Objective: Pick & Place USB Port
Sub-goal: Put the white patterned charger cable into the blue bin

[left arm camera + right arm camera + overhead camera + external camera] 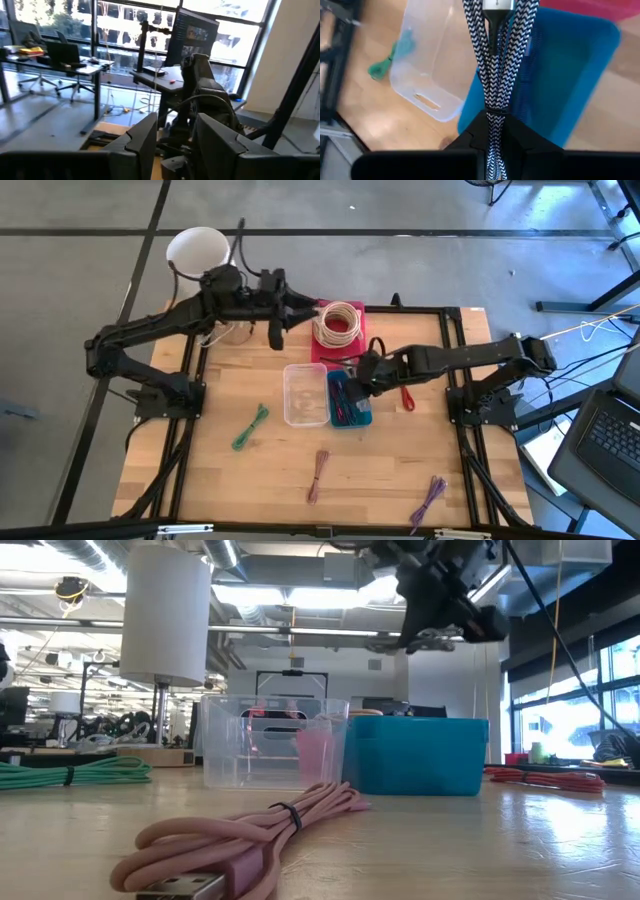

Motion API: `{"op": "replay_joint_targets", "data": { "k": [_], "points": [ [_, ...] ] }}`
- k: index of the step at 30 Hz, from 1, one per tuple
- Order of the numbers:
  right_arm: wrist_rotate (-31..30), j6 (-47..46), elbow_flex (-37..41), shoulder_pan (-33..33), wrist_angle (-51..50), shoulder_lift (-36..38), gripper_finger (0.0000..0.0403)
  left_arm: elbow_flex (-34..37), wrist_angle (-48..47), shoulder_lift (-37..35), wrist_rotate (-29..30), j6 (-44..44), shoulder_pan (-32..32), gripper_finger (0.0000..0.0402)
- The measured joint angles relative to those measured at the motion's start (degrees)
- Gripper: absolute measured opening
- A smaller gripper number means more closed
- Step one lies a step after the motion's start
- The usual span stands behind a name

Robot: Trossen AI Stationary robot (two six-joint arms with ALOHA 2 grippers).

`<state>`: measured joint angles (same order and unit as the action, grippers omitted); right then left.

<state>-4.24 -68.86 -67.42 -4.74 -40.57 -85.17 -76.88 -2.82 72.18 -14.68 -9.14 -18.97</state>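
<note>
Pink cable point(240, 840), bundled with a dark tie, lies closest to the low camera on the wooden worktop point(220, 480), its plug end forward. Behind it stand two bins side by side and touching: a clear bin point(304, 394) and a blue bin point(350, 400). From above, the clear bin looks bare inside, while the blue bin holds a few cables, reddish and dark.

Right pincer point(362, 373) hangs above the blue bin, clamped on a black-and-white braided USB cable point(497, 60); the folded bundle runs out from between its fingers, metal plug at the far end, over the blue bin's edge next to the clear bin. Left pincer point(276, 332) is raised over the far side of the worktop, beside a pink tray point(358, 315) carrying a coil of cream cable point(338, 323); its fingers point(142, 142) stand apart with nothing between them.

Elsewhere on the worktop lie a green cable point(250, 426), a purple cable point(430, 498) and a red cable point(407, 397).
</note>
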Motion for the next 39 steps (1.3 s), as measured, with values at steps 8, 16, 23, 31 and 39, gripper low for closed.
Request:
{"op": "replay_joint_targets", "data": {
  "k": [8, 16, 23, 31, 39],
  "points": [
    [-0.58, -6.08, 6.21, -0.75, 10.79, -2.16, 0.0027, 0.0, -2.74, -2.66, 0.05, 3.66, -1.92, 0.0134],
    [-0.66, -5.88, 6.12, -0.75, 15.42, -10.18, 0.0026, 0.0, -4.3, -2.88, 0.05, 4.86, -2.63, 0.0134],
    [-0.66, -4.4, 6.1, -0.35, 15.7, -15.49, 0.0026, 0.0, -4.8, -2.9, 0.04, 5.9, -2.9, 0.0134],
    [-0.66, -2.69, 5.99, -0.27, 14.65, -18.23, 0.0026, 0.0, -4.91, -2.9, 0.02, 5.41, -2.9, 0.0134],
    [-0.64, -2.19, 5.94, -0.27, 12.18, -18.55, 0.0026, -0.02, -5.19, -2.9, 0.02, 5.26, -2.9, 0.0134]
  ]
}}
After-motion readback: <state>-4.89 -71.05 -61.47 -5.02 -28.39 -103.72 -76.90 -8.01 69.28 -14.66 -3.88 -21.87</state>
